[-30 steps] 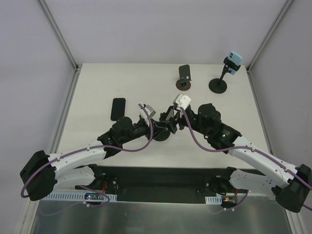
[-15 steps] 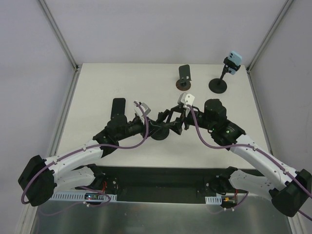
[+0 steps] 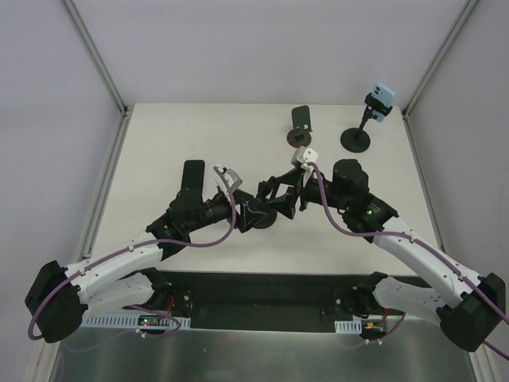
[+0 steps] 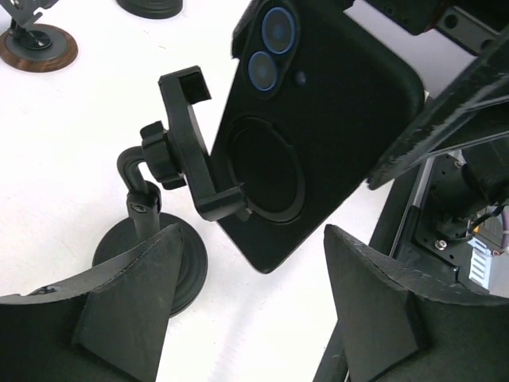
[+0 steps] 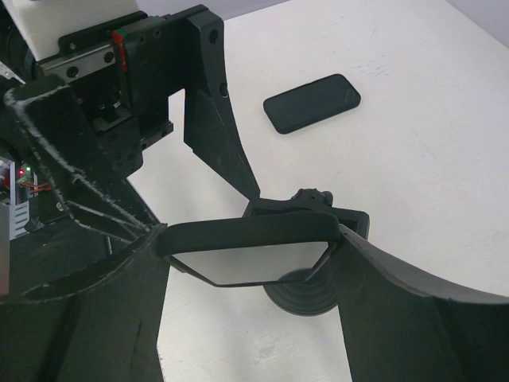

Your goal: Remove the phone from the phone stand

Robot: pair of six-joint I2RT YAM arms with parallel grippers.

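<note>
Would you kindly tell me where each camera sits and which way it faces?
Top external: high behind the robot, looking down at the table; the left arm and right arm show, bases at the bottom.
Left wrist: on the left arm, looking past its own open left gripper at the phone's back and the stand.
Right wrist: on the right arm, looking along its own right gripper, closed on the phone's edges.
Shared: both wrist views show the phone and stand, from opposite sides.

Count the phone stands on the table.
3. The mid-table stand, clamp against the black phone; the brown-based stand, far side, middle; the black-based stand, far right, carrying a light-blue phone. None seems hidden.
</note>
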